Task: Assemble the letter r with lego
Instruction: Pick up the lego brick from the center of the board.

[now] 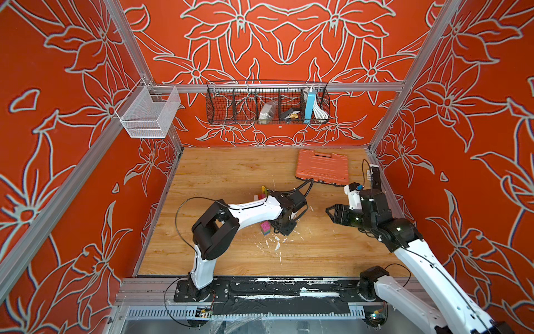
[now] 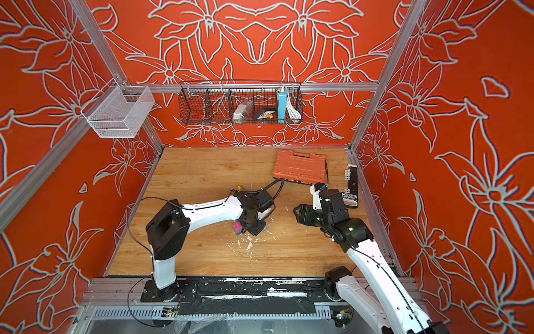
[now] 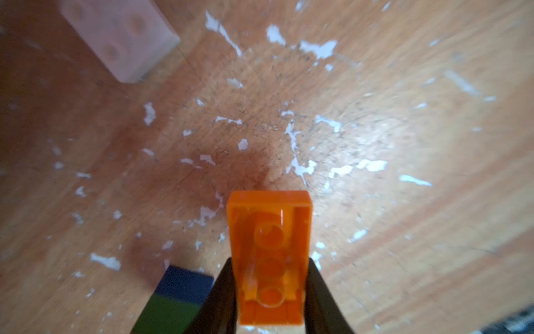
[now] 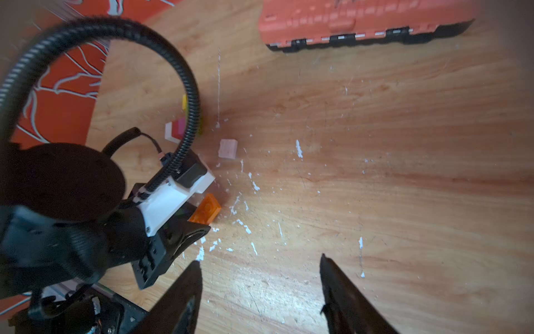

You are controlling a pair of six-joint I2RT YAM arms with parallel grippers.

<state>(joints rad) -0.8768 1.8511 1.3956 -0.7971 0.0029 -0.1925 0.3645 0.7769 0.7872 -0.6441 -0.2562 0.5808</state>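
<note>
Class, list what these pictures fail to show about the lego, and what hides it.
Orange brick, in the left pincer: its arm covers it in both top views.
Blue-green stack: left wrist view, cut off by the edge.
Pink and yellow bricks: right wrist view, the cable crosses them; count unclear.
Pale brick: left wrist view, blurred, cut by the edge.

Glossy translucent orange plastic brick (image 3: pixel 268 254), scuffed wood-grain tabletop (image 3: pixel 375 144), ribbed matt plastic case (image 4: pixel 361 23)

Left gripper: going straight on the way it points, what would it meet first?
Probably the bare table, with the orange brick in its jaws touching first; the pink brick sits off that line. Height unclear.
</note>
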